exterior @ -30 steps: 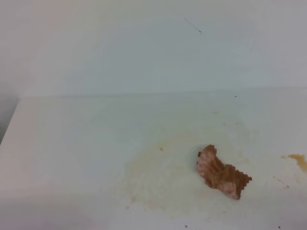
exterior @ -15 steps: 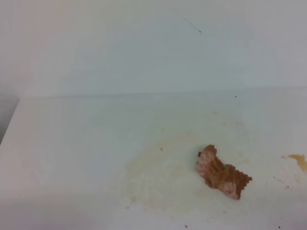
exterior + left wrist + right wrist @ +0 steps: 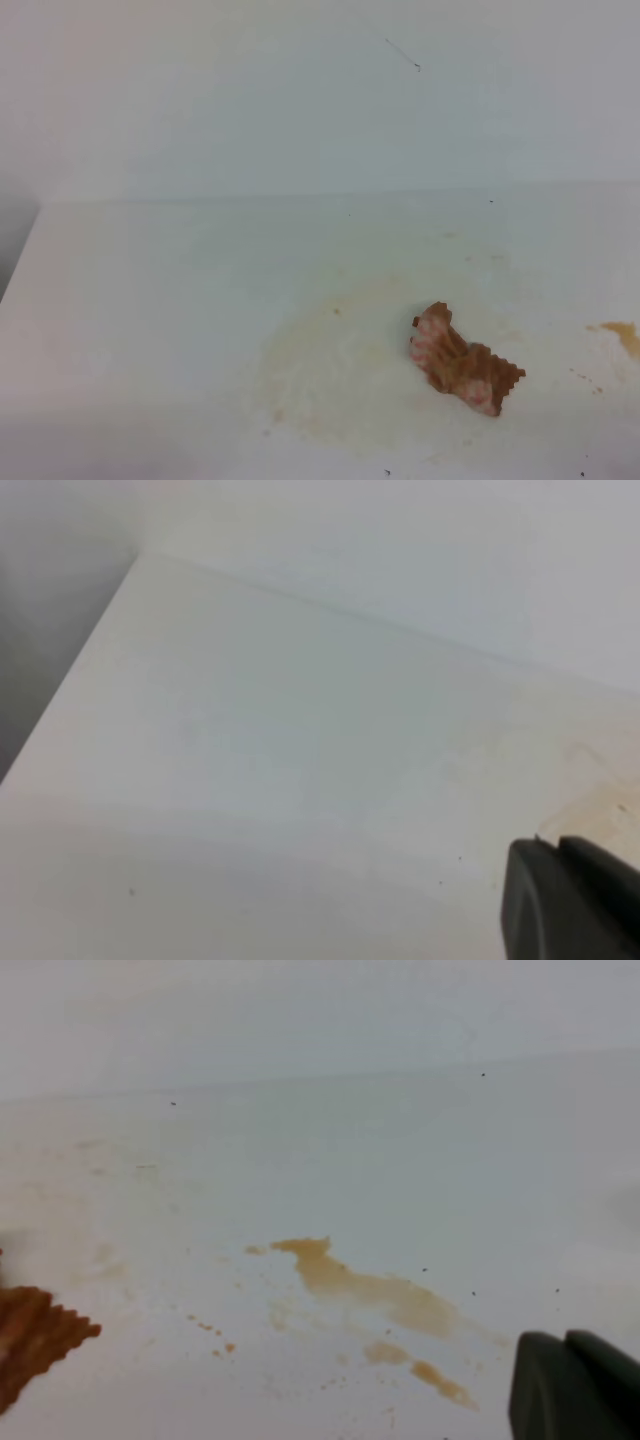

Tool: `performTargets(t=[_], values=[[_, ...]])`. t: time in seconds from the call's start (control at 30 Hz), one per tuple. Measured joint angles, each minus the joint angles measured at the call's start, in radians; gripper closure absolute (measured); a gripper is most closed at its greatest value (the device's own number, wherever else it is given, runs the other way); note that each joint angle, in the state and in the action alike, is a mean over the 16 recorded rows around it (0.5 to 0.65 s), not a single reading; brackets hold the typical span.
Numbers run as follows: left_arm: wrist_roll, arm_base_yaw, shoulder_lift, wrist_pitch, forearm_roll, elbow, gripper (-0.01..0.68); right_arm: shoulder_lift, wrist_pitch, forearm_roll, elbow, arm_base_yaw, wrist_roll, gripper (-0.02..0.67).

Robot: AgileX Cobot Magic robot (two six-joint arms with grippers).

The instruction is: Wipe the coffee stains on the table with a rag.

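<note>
While the rag (image 3: 464,361) lies loose on the white table (image 3: 150,300), no gripper touching it, the large coffee stain (image 3: 340,375) beside it shows only as a faint tan ring. A smaller amber blotch (image 3: 365,1290) to the right remains unwiped. Both arms sit low at the near edge. The right gripper (image 3: 575,1385) is closed and empty; whether the left gripper (image 3: 570,900) is closed cannot be told.

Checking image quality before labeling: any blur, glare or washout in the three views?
High view: flat, washed-out light, large stain faint, rag reasonably sharp. Left wrist view: soft, the dark fingers at bottom right blurred. Right wrist view: small stain clear, the fingers out of focus. No glare.
</note>
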Motion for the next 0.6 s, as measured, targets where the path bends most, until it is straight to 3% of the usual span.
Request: performTargets(t=[0.6], values=[[0.0,0.0,0.0,0.0,0.0,-0.005,0.678,0.0,0.002,0.001,-0.004,0.0,0.0,0.651]])
